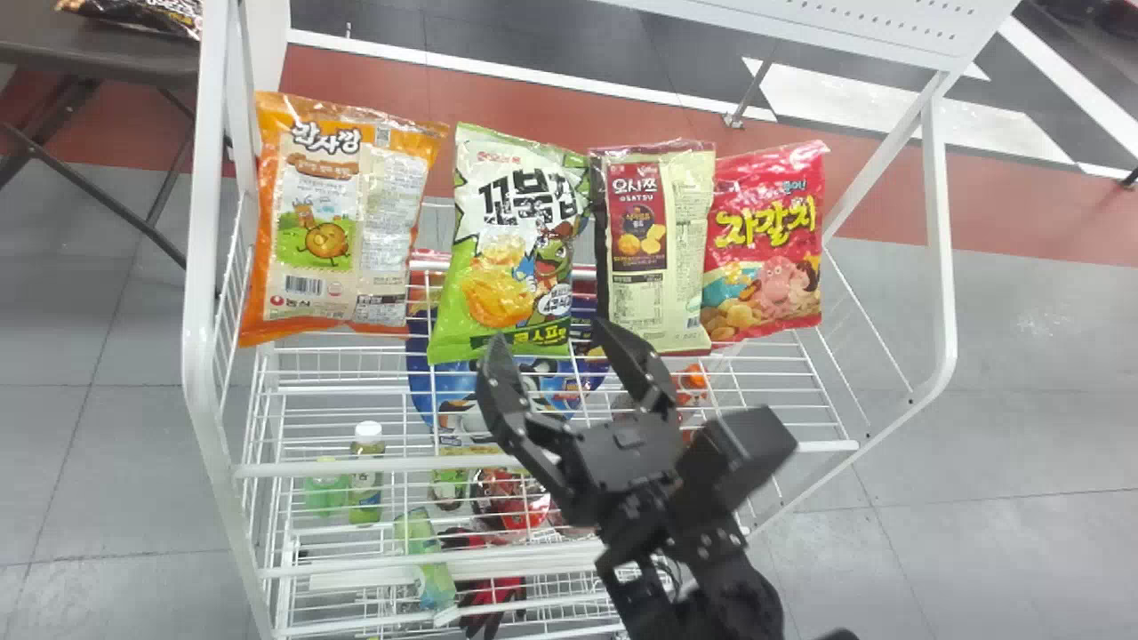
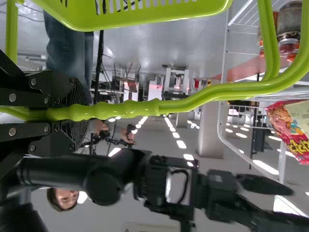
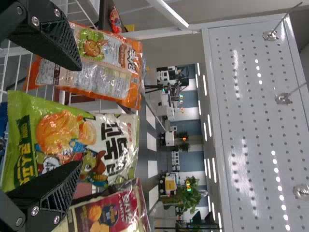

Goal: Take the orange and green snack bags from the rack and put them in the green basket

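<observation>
Your right gripper (image 1: 553, 336) is spread wide, holding nothing, near the green snack bag (image 1: 507, 240) at 11 o'clock; the orange one (image 1: 342, 222) sits at 10, both on the white rack (image 1: 197, 302) above grey floor (image 1: 1022, 356). Your left gripper (image 2: 82, 113) clasps the green basket's (image 2: 101, 24) handle (image 2: 125, 109).

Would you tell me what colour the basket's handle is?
Lime green; the handle shows best in the left wrist view.

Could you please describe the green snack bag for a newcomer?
Start at the white wire rack, at its row of snack bags. Second from the left in the head view, between the orange snack bag and the cream-and-maroon snack bag, is the green snack bag. It alone has bright green edges.
</observation>
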